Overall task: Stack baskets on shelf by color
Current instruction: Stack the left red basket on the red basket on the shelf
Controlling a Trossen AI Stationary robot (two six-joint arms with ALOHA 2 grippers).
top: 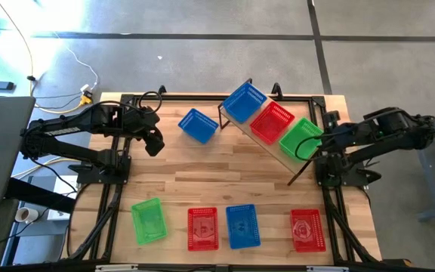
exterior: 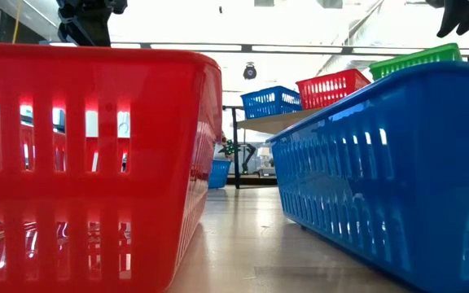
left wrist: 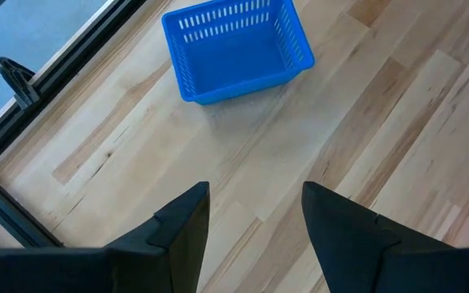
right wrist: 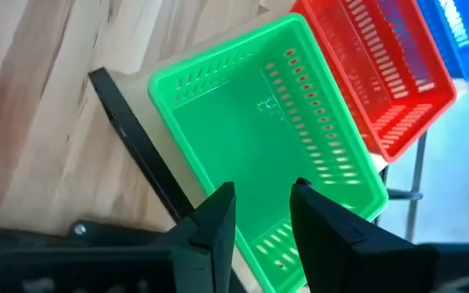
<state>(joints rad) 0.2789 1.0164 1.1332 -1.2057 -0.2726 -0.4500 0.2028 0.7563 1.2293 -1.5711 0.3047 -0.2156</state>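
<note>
The shelf (top: 279,153) stands slantwise at the table's far right. On it, side by side, sit a blue basket (top: 244,101), a red basket (top: 272,122) and a green basket (top: 302,138). My right gripper (right wrist: 263,207) hovers open just above the green basket (right wrist: 259,130) at its right-hand end, clear of it. Another blue basket (left wrist: 234,49) rests on the table left of the shelf. My left gripper (left wrist: 255,220) hangs open above bare wood, short of this basket. Several more baskets lie along the near edge.
Along the table's near edge lie a green basket (top: 149,220), a red one (top: 202,228), a blue one (top: 242,226) and a second red one (top: 306,230). A black frame (top: 202,97) rims the table. Bare wood lies in the middle between the arms.
</note>
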